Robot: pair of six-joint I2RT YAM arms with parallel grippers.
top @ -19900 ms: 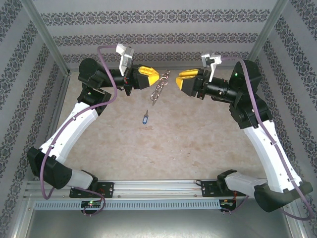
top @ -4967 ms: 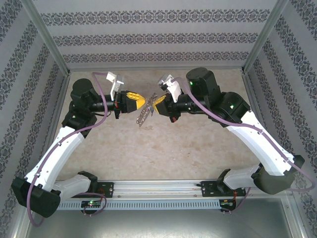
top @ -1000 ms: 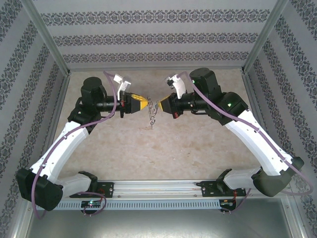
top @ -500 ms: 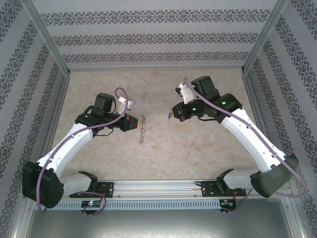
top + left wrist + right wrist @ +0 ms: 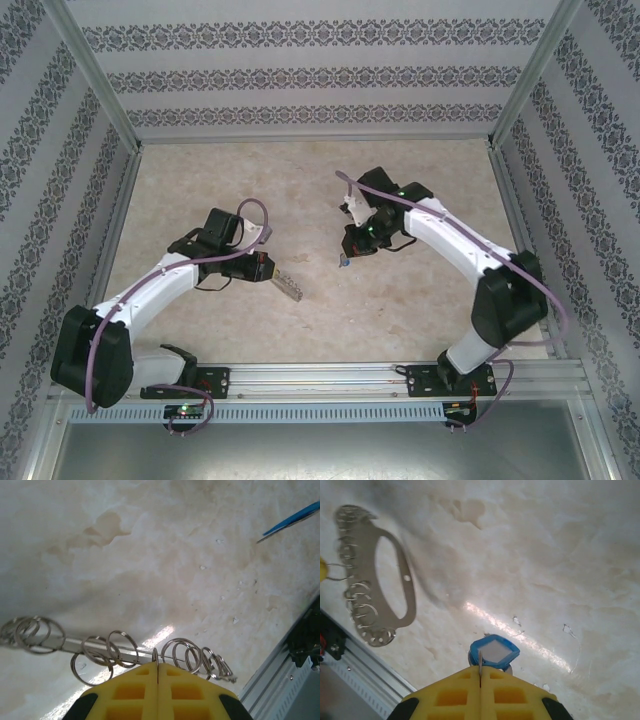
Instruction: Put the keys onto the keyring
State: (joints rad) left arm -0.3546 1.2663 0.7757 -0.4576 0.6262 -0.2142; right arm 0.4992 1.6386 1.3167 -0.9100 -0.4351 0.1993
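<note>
Both arms low over the bench (image 5: pixel 420 310). Left tool (image 5: pixel 158 677) pressed together, pinching one small ring of the keyring (image 5: pixel 411 602); loop held out sideways just above the bench, contact with the surface impossible to tell. Right tool (image 5: pixel 480 680) likewise pressed together, gripping the key (image 5: pixel 494 650) by its metal shank, near the keyring but apart from it, not threaded on. Against half a second ago: both tools lower and closer to the bases, keyring no longer dangling but stretched out from the left tool.
</note>
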